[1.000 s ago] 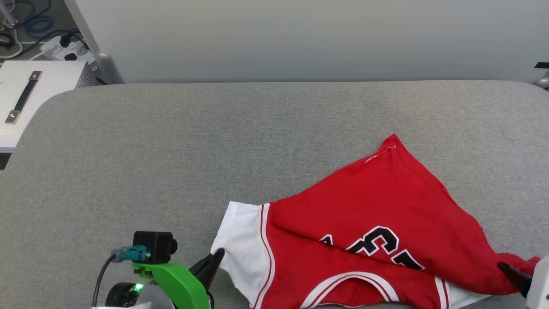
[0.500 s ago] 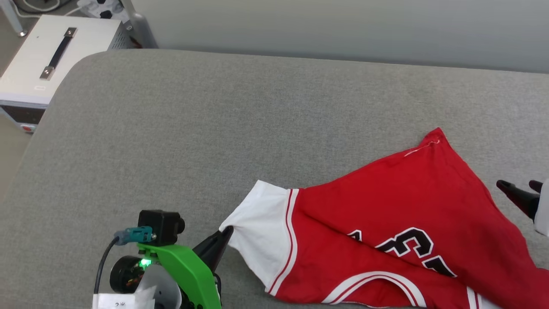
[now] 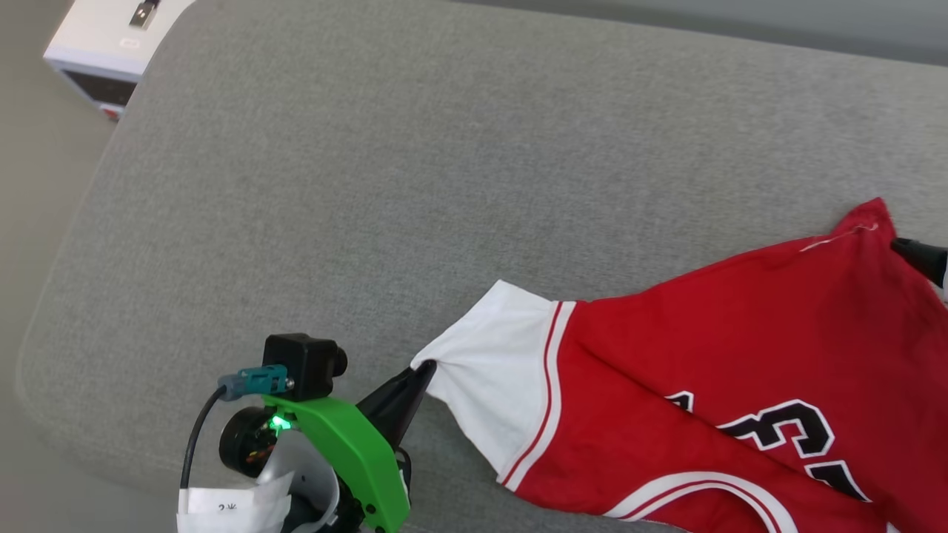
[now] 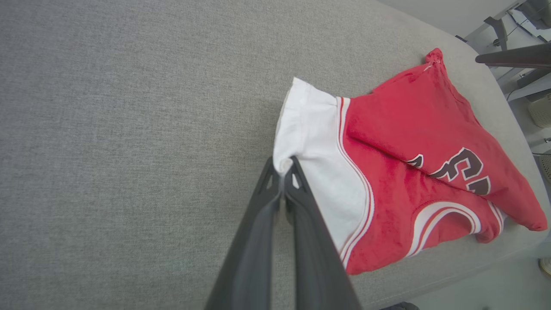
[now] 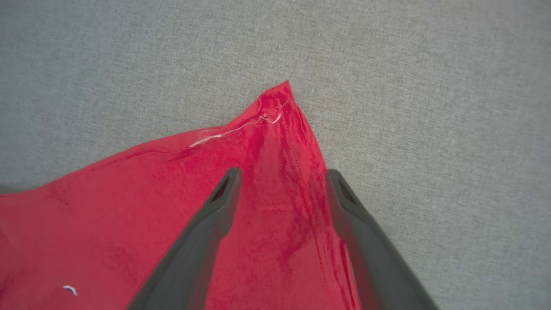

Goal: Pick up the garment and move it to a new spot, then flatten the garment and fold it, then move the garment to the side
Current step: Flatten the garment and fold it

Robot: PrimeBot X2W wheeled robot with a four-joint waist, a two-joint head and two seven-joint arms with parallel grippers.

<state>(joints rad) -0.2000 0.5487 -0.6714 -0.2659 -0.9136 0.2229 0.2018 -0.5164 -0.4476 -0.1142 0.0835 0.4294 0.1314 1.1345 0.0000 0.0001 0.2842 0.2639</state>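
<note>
Bright, even light; soft shadows; sharp focus

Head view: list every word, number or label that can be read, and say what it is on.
"3": black, white-outlined, on the garment; the characters beside it are cut off by a fold and unreadable.
White tag at the head view's bottom edge: print too small to read.

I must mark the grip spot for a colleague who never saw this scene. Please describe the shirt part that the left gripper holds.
On the wide grey cushion lies a crumpled red garment. At its end toward the left gripper is a white sleeve, its corner pinched by the shut fingers. Unlike the red body with black numerals, it is plain white.
</note>
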